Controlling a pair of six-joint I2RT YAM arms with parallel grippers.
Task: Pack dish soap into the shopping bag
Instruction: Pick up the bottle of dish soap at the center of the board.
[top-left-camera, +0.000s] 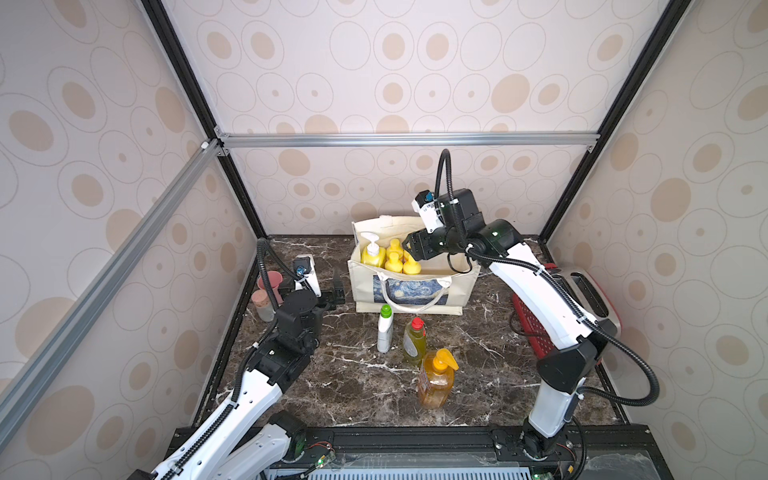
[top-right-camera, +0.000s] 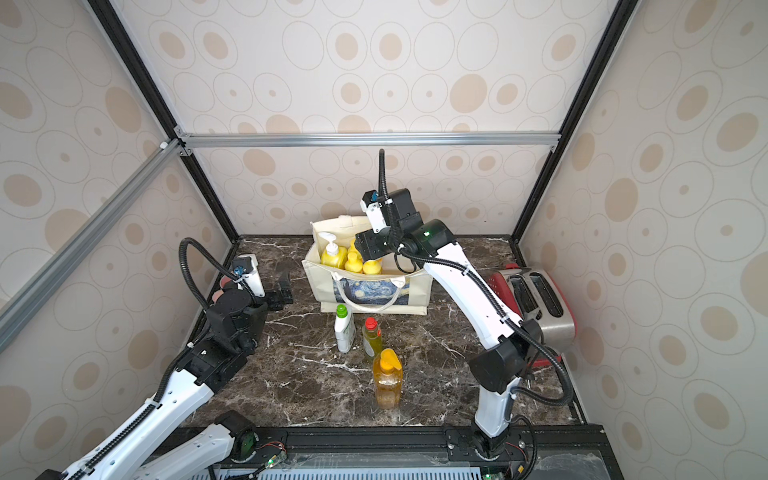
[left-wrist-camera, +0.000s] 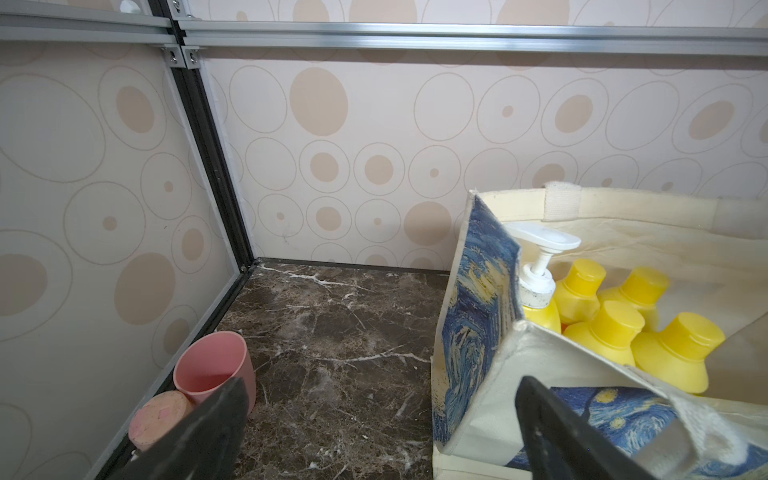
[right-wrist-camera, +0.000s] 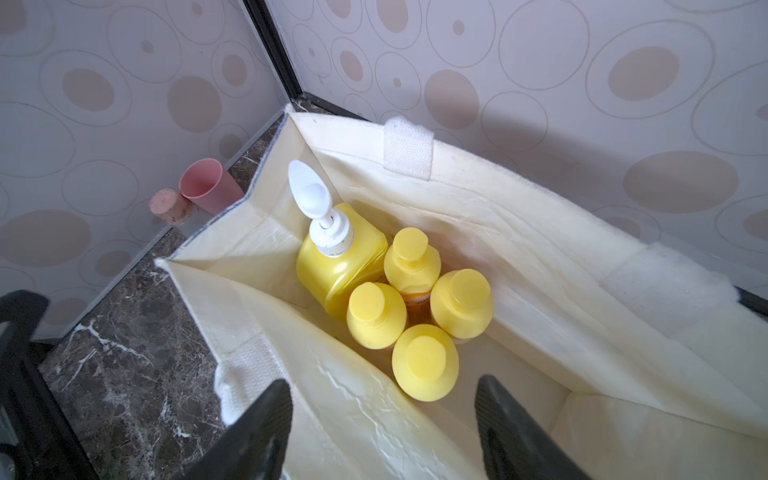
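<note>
The cream shopping bag (top-left-camera: 415, 291) (top-right-camera: 374, 293) with its blue starry print stands open at the back of the marble table. Inside it stand a yellow white-pump bottle (top-left-camera: 372, 254) (right-wrist-camera: 332, 266) and several small yellow-capped bottles (top-left-camera: 401, 261) (right-wrist-camera: 424, 361) (left-wrist-camera: 673, 353). My right gripper (top-left-camera: 409, 248) (right-wrist-camera: 382, 390) hangs over the bag's mouth, open, nothing between its fingers. In front of the bag stand a white green-capped bottle (top-left-camera: 385, 330), a greenish red-capped bottle (top-left-camera: 414, 341) and a clear orange pump bottle (top-left-camera: 436, 380). My left gripper (top-left-camera: 336, 286) (left-wrist-camera: 382, 386) is open, raised, left of the bag.
A pink cup (top-left-camera: 270, 282) (left-wrist-camera: 214, 365) and a cork-stoppered jar (top-left-camera: 262, 303) (left-wrist-camera: 160, 415) sit in the back left corner by the wall. A red-and-silver toaster (top-right-camera: 540, 303) stands at the right wall, behind the right arm.
</note>
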